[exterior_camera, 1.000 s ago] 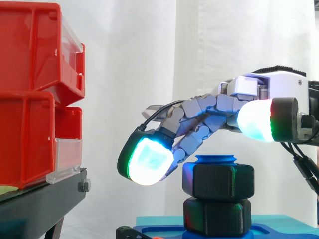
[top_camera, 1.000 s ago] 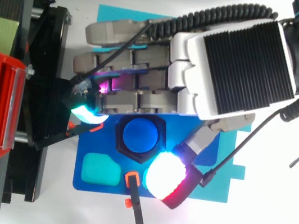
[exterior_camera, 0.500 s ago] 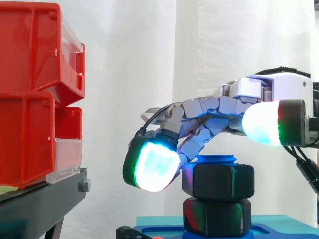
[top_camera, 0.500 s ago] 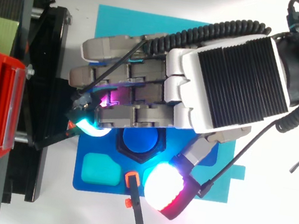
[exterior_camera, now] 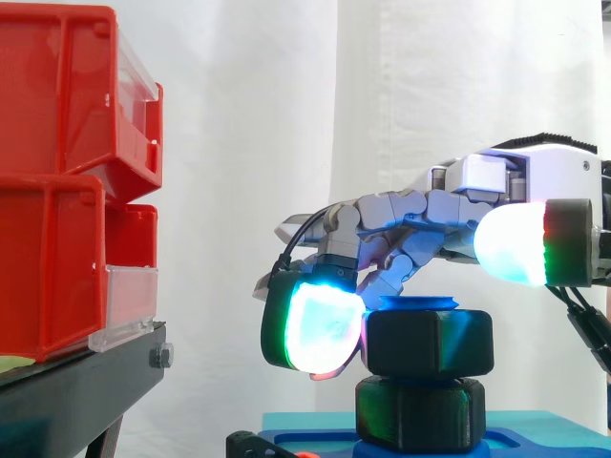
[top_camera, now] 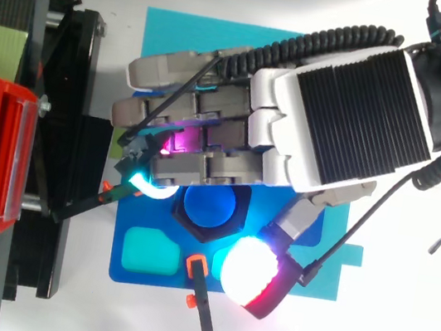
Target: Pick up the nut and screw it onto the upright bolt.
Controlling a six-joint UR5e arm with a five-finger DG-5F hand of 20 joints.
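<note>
Hand (top_camera: 330,107) curled round black nut (exterior_camera: 430,342) on blue bolt (top_camera: 208,205), red bins (exterior_camera: 67,172) well left, blue base (top_camera: 128,273) beneath.

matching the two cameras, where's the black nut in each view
Side view: nut low right of centre, the upper black hex block.
Top view: nut just below centre, a black hex rim.
Shared landmark: the blue bolt top it surrounds.

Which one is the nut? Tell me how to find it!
Find the blue base plate under the robot's hand. A blue-topped bolt stands on it. The nut is the upper of two stacked black six-sided blocks, right below the blue top, not the lower block.
</note>
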